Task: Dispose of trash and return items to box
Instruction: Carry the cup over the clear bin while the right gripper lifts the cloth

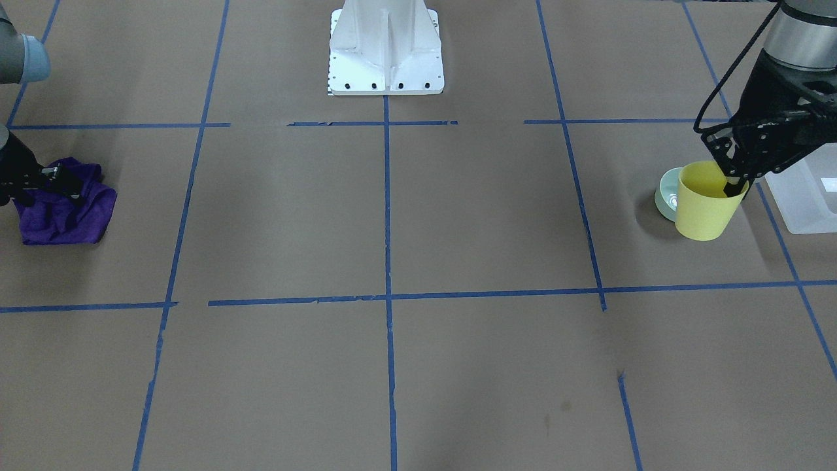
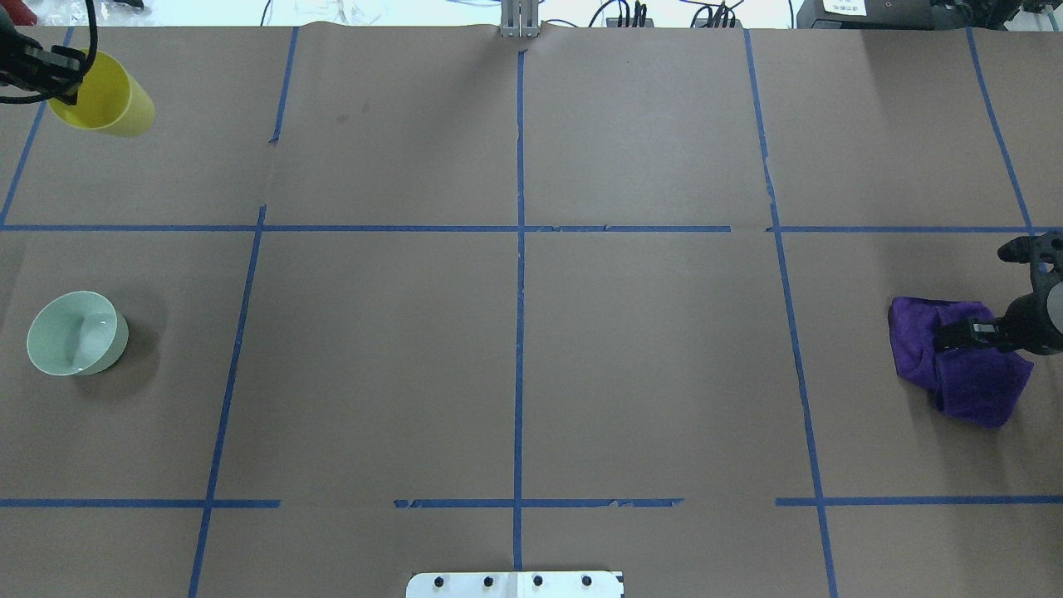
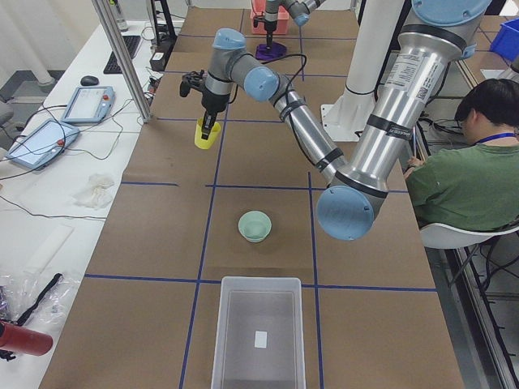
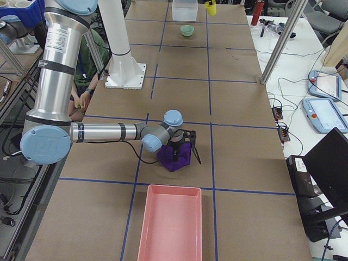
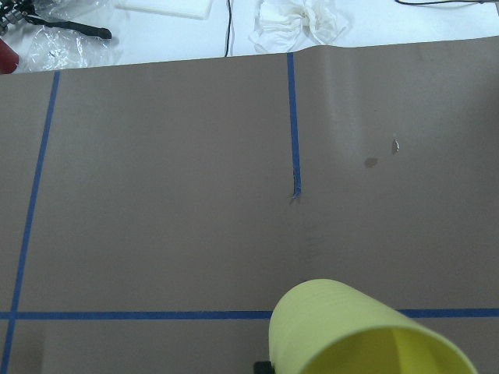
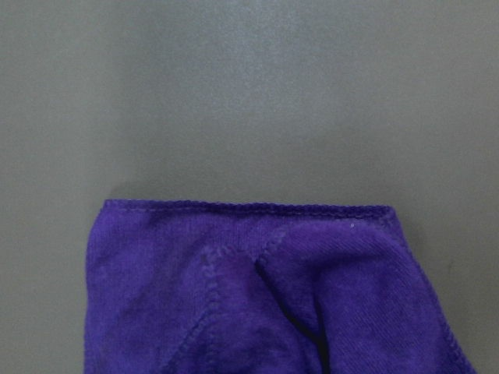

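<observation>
Table (image 2: 648, 357): brown paper over the whole top, ruled into large squares by blue tape
Cup (image 1: 703, 209) (image 2: 108, 104): yellow, held up off the paper over the far row of squares on the robot's left
Left claw (image 1: 735, 186) (image 2: 65, 87): drawn in to a narrow gap and pinching the cup's rim, one finger inside the mouth, the other against the outer wall
Cup axis: long axis close to upright with a slight lean; mouth up, narrow base down toward the paper
Bowl (image 2: 76, 332) (image 3: 255, 226): mint green, standing mouth up on the paper, well apart from the cup and nearer the robot
Box (image 3: 259, 332) (image 1: 804, 196): frosted white, open top up, at the table's left end, near the bowl; its long side runs along the table; a small white label shows on its floor
Right claw (image 2: 947, 339) (image 1: 68, 186): down on the cloth at the table's right side, touching it; how far apart its fingers stand cannot be told
Cloth (image 2: 972, 374) (image 6: 257, 296): purple, bunched on the paper; the wrist view shows a hemmed edge and a fold
Tray (image 4: 168, 223): pink, long, at the table's right end, near the cloth but apart from it
</observation>
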Motion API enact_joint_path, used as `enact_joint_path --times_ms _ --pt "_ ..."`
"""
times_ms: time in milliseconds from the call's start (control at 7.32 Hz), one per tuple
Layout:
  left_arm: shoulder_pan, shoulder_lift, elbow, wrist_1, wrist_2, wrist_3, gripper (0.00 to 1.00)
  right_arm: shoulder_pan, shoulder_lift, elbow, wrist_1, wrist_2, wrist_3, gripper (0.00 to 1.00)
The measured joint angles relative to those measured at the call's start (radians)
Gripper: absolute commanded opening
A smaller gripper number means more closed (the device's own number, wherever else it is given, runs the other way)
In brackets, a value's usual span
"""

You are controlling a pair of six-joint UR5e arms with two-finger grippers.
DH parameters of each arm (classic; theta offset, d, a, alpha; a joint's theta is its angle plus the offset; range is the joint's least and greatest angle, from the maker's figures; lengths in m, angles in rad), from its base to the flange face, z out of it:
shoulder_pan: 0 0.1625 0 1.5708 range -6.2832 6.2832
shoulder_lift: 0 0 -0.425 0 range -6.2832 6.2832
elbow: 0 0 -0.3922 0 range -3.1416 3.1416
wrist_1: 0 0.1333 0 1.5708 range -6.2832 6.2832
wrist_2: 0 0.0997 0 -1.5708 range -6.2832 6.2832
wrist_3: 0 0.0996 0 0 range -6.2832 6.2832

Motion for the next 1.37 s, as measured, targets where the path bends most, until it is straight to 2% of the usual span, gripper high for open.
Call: enact_joint_path --times_ms 137,547,957,1094,1367 --pt "-0.053 0.006 0.028 -0.002 -0.015 0.089 0.00 0.000 -0.002 -0.006 -0.002 -0.004 -0.001 0.02" --pt "-0.198 0.011 0.139 -0.012 -0.047 0.349 0.00 0.001 -0.008 -0.004 -0.002 -0.005 -0.008 0.00" --pt "-0.284 0.042 0.222 -0.068 -0.051 0.497 0.00 0.022 -0.017 0.057 -0.006 0.010 -0.008 0.00" --pt "-0.329 0.053 0.270 -0.093 -0.052 0.561 0.00 0.047 -0.024 0.110 -0.047 0.031 -0.007 0.00" --pt "-0.420 0.072 0.368 -0.111 -0.069 0.709 0.00 0.100 -0.019 0.316 -0.301 0.064 -0.007 0.00"
